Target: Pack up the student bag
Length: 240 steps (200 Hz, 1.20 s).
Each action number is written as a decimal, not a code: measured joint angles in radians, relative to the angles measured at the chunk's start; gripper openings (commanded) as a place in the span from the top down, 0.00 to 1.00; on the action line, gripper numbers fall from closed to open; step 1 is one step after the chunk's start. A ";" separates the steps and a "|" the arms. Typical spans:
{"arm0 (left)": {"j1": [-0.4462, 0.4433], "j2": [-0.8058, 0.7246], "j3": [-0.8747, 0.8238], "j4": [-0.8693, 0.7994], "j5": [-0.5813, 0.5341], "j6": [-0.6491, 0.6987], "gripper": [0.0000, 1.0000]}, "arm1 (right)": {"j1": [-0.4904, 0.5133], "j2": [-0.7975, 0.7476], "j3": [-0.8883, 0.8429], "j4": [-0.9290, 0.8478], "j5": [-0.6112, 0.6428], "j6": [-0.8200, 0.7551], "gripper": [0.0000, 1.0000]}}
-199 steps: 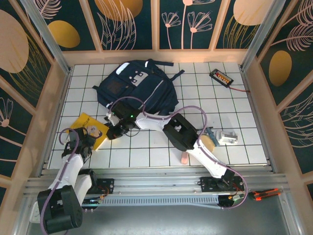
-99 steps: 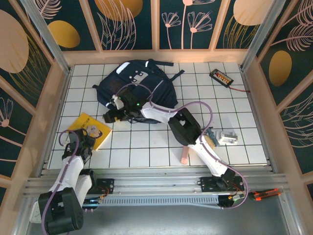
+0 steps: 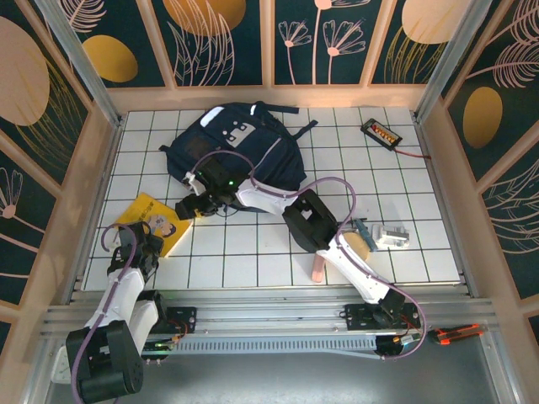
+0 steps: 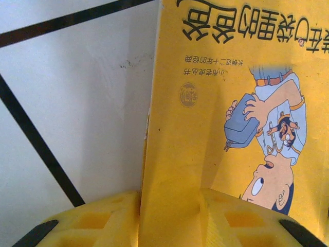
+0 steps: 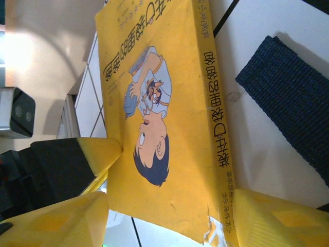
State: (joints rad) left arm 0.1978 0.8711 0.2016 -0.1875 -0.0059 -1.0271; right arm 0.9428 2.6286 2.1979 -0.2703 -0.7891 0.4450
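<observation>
The student bag (image 3: 240, 156), dark navy with white patches, lies flat at the back middle of the tiled table. A yellow book (image 3: 157, 224) with a cartoon boy on its cover lies in front of it to the left. My left gripper (image 3: 141, 242) (image 4: 169, 201) is closing on the book's near edge, and the cover (image 4: 226, 103) rises between its yellow fingers. My right gripper (image 3: 187, 208) (image 5: 169, 206) stands open at the book's far right corner, with the spine (image 5: 216, 128) beside one finger. A dark woven strap (image 5: 288, 98) lies just past the book.
A black device (image 3: 381, 132) with a red cable sits at the back right. A clear plastic piece (image 3: 392, 236), a wooden-backed item (image 3: 362, 244) and a pink piece (image 3: 317, 269) lie at the right front. Wooden walls (image 3: 101, 168) fence the table.
My right gripper opened, swung up toward the bag, then came back down to the book's corner. My left gripper's fingers have closed in on the book's edge.
</observation>
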 measured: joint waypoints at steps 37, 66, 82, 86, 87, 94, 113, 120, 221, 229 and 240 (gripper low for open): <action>0.001 -0.006 -0.010 0.006 0.000 -0.004 0.69 | -0.008 0.002 -0.041 0.083 -0.005 0.033 0.57; 0.003 -0.009 -0.018 0.019 -0.001 -0.011 0.72 | -0.019 0.006 -0.076 0.180 -0.040 0.093 0.57; 0.003 -0.010 -0.022 0.028 -0.002 -0.014 0.73 | -0.021 0.006 -0.085 0.217 -0.055 0.106 0.57; 0.004 -0.010 -0.023 0.030 -0.002 -0.015 0.73 | -0.021 0.006 -0.087 0.227 -0.061 0.113 0.57; 0.004 -0.010 -0.023 0.030 -0.002 -0.015 0.72 | -0.021 0.006 -0.088 0.229 -0.062 0.114 0.57; 0.005 -0.012 -0.025 0.033 -0.002 -0.016 0.73 | -0.023 0.006 -0.095 0.253 -0.075 0.122 0.57; 0.005 -0.014 -0.027 0.036 -0.002 -0.018 0.72 | -0.027 0.006 -0.118 0.315 -0.111 0.153 0.55; 0.005 -0.014 -0.027 0.036 -0.002 -0.018 0.72 | -0.028 0.006 -0.126 0.334 -0.122 0.162 0.53; 0.005 -0.017 -0.034 0.052 -0.002 -0.018 0.71 | -0.035 0.005 -0.182 0.521 -0.235 0.319 0.62; 0.005 -0.018 -0.036 0.056 -0.002 -0.018 0.71 | -0.034 0.005 -0.185 0.531 -0.250 0.328 0.64; 0.005 -0.021 -0.040 0.063 -0.002 -0.018 0.71 | -0.033 0.005 -0.190 0.542 -0.267 0.340 0.64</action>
State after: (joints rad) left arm 0.2031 0.8501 0.1616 -0.1242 -0.0078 -1.0454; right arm 0.9096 2.6335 2.0083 0.2722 -1.0565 0.7849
